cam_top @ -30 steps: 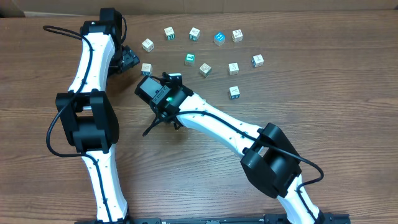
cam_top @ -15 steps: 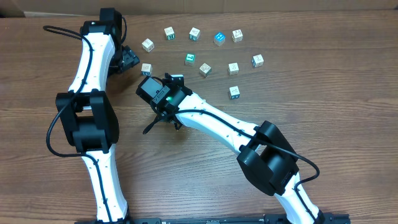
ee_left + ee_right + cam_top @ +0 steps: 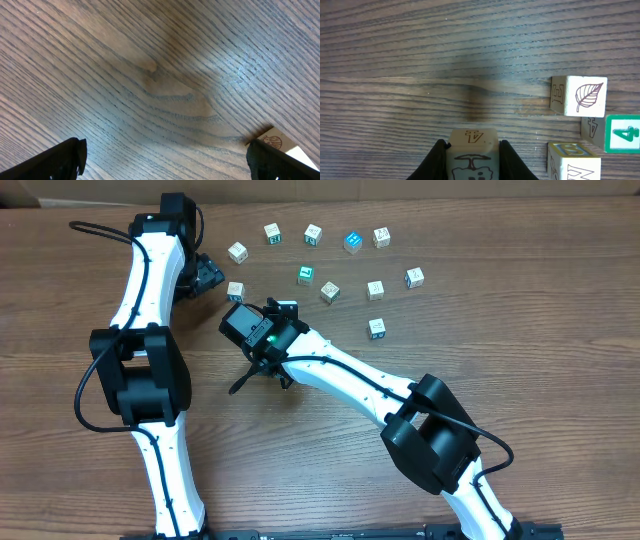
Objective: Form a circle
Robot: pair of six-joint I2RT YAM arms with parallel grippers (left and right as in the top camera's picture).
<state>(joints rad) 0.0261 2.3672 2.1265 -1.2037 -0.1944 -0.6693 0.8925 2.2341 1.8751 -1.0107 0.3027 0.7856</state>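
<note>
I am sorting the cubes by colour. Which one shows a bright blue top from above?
The blue cube, second from the right in the far row. The others look pale on top, except one green cube in the next row.

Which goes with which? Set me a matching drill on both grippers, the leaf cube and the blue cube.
Things:
1. left gripper
2. right gripper
3. leaf cube
4. blue cube

States:
A. shut on a cube
B. far row, overhead view
C. open over the table
D. beside the green 4 cube

Pairs: 1-C; 2-A; 3-D; 4-B
</note>
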